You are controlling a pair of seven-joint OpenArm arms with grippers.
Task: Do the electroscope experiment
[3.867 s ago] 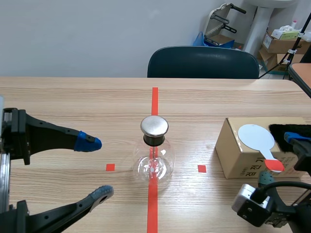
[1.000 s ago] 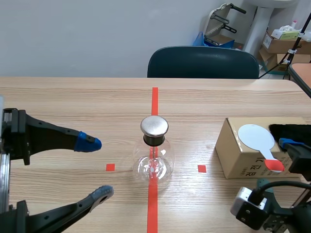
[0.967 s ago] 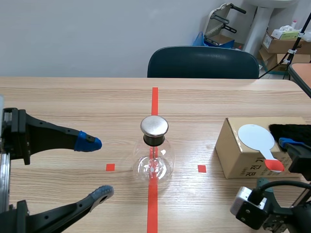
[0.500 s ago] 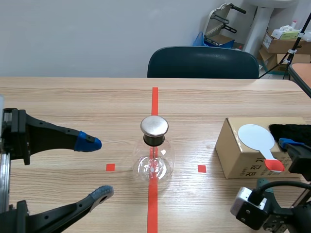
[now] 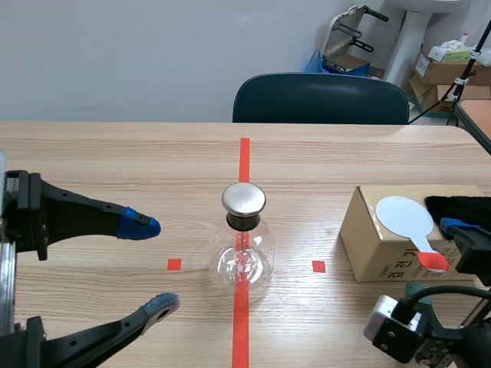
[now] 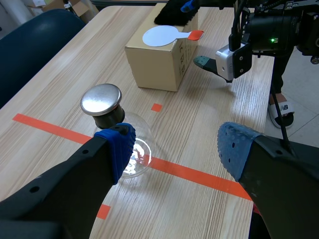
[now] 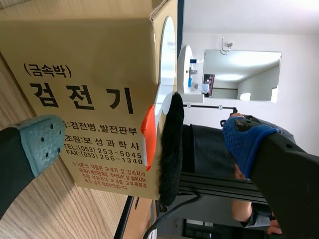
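Observation:
The electroscope, a round glass flask [image 5: 243, 259] with a metal cap [image 5: 244, 198], stands on the red centre line. In the left wrist view the flask [image 6: 133, 155] is just ahead of my open left gripper [image 6: 174, 149], which holds nothing. A white disc paddle [image 5: 405, 217] with a red handle [image 5: 433, 262] and a black fur cloth [image 5: 459, 205] lie on a cardboard box [image 5: 380, 249]. My right gripper [image 7: 144, 142] is open at the box's near side. The red handle [image 7: 148, 133] and the fur cloth [image 7: 171, 149] are ahead, between its fingers, untouched.
A dark blue chair [image 5: 321, 98] stands behind the table's far edge. Small red tape squares mark the wood on either side of the flask. Boxes and equipment sit in the room's back right corner. The right arm's camera block [image 6: 232, 56] shows beside the box.
Since the earliest frame my right gripper has sunk slightly beside the box. Over the last second nothing has visibly moved. The left arm has stayed still.

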